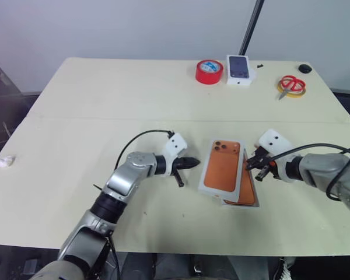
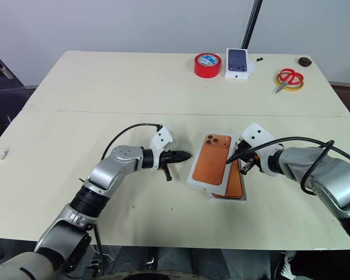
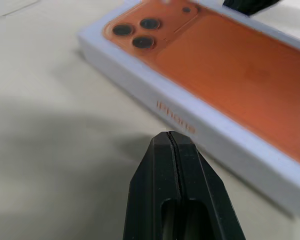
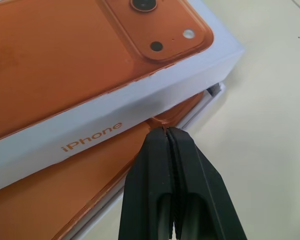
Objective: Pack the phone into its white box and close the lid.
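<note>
Two grippers flank the packaging near the lower middle of the head view, on a pale cream table (image 1: 76, 116). The lid (image 1: 223, 165), orange phone picture upward, lies askew over the white box (image 1: 249, 204), covering its left part and not seated square; the box's right side and lower end stick out from under it. In that uncovered strip the orange phone (image 1: 246, 188) shows, lying in the box, one corner of it just at the box's rim in the right wrist view. The left gripper (image 1: 193, 163) sits just left of the lid's long side, its fingers pressed together on nothing, tip close to the lid's white wall but apart from it. The right gripper (image 1: 249, 165) comes in from the right, fingers likewise together and empty, tip at the lid's right edge where lid, phone and box meet; whether it touches them I cannot tell. Black cables loop over both wrists. Along the upper edge of the table, well apart from all this, stand a red tape roll (image 1: 209, 71), a small white box with a dark phone picture (image 1: 240, 69), red-handled scissors (image 1: 290, 85) lying on a yellow ring, and a small black round object (image 1: 305, 68). At the far left edge lies a crumpled white scrap (image 1: 6, 161).
</note>
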